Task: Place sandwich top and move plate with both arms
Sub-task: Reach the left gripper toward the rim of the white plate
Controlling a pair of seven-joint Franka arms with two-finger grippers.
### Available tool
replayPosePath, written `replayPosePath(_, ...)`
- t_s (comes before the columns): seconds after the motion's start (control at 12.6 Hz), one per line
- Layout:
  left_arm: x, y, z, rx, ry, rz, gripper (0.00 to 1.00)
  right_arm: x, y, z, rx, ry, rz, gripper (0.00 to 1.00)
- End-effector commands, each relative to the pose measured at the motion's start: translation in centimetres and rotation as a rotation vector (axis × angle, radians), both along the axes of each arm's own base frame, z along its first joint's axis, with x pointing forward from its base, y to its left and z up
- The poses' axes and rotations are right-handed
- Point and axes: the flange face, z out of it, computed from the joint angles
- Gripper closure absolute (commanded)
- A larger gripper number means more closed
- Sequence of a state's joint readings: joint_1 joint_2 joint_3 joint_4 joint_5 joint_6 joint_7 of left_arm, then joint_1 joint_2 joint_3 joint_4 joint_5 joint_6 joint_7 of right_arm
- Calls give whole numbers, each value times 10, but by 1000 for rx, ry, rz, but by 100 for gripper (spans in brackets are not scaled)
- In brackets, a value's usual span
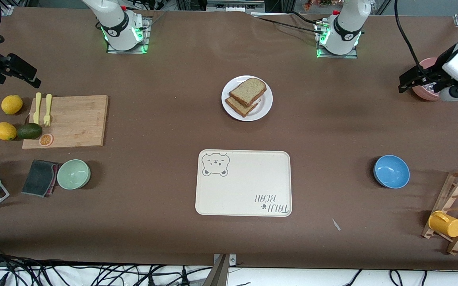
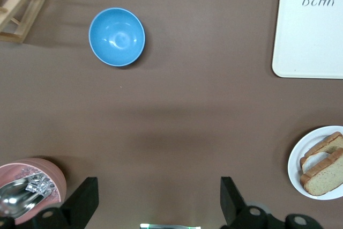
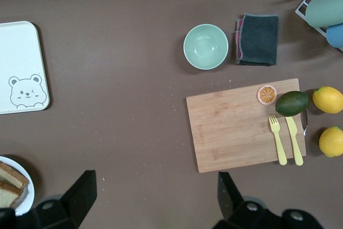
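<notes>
White plate (image 1: 263, 108) sits between the bases, farther from the camera than the tray (image 1: 243, 183), top (image 1: 249, 91) already stacked. Left gripper (image 1: 412, 82) and right gripper (image 1: 14, 71) wait wide at the table's ends; we should grip opposite rims together, level.

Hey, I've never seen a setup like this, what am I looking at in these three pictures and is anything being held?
Two white robot arms stand at a brown table. One picture looks down from across the table; the other two come from cameras on each arm's wrist. The left gripper is over the left arm's end of the table, near a pink container; the right gripper is over the right arm's end, near the cutting board. Both are open and hold nothing. In the middle, the white plate carries the sandwich top laid on another bread slice. Nearer the camera lies the cream bear-print tray. A blue bowl and a green bowl sit toward either end.
</notes>
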State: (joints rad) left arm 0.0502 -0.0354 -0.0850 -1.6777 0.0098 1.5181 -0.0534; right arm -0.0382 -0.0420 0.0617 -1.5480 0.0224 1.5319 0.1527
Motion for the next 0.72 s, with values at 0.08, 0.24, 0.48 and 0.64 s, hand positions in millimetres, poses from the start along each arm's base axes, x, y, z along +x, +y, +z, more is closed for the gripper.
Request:
replayPosePath(0.08, 28, -33, -60, -98, 123, -35, 0, 3, -4, -1, -1, 27, 4, 0)
replayPosePath(0.24, 38, -54, -101, -191, 210, -36, 0, 5, -18, -8, 7, 55, -27, 0)
replayPosePath(0.48, 52, -82, -163, -391, 333, -11, 0, 1, -13, 0, -3, 54, -29, 0)
replayPosePath(0.64, 57, -101, -189, -522, 375, -24, 0, 1, -17, 2, 14, 48, -41, 0)
